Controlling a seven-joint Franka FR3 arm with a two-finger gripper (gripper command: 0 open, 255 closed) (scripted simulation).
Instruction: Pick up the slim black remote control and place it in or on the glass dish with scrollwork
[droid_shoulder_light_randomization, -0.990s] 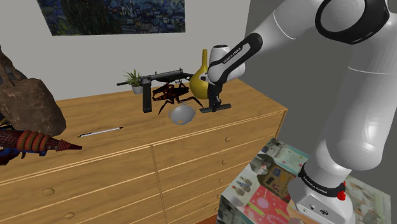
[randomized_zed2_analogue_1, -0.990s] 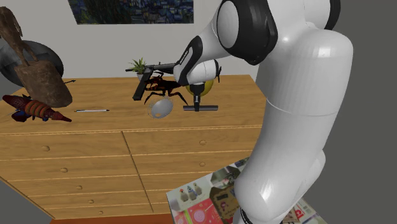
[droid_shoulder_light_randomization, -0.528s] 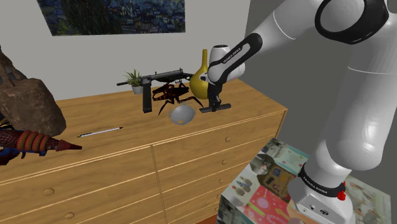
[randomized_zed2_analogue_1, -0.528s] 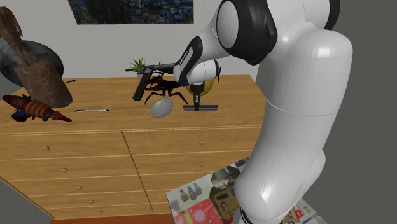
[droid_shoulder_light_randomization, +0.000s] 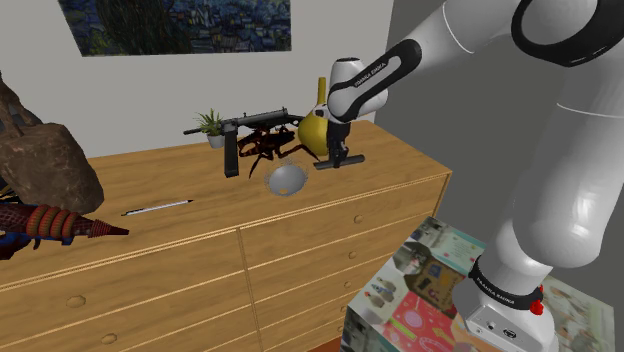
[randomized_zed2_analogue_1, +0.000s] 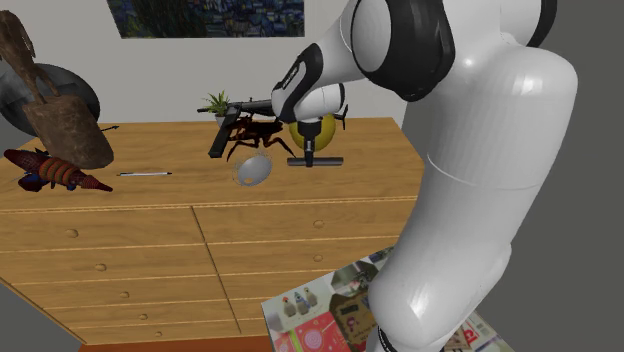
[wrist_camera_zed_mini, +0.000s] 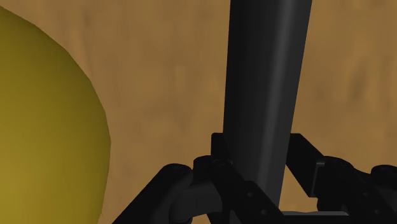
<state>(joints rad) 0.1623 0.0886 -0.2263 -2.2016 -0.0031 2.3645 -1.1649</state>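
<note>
Black remote (droid_shoulder_light_randomization: 341, 160) clamped in the fingers (droid_shoulder_light_randomization: 335, 152) over the dresser (droid_shoulder_light_randomization: 400, 165).
The fingers are closed tight on the remote near its middle, gripping its two long sides, so it lies level and crosswise beneath them. In the wrist view the black remote (wrist_camera_zed_mini: 267, 95) runs straight out from between the fingers over the wood. The glass dish (droid_shoulder_light_randomization: 286, 179), a pale oval, lies on the dresser top near the fingers, lower and toward the shoulder view's left, apart from the remote. A yellow vase (droid_shoulder_light_randomization: 314, 128) stands just behind the fingers.
</note>
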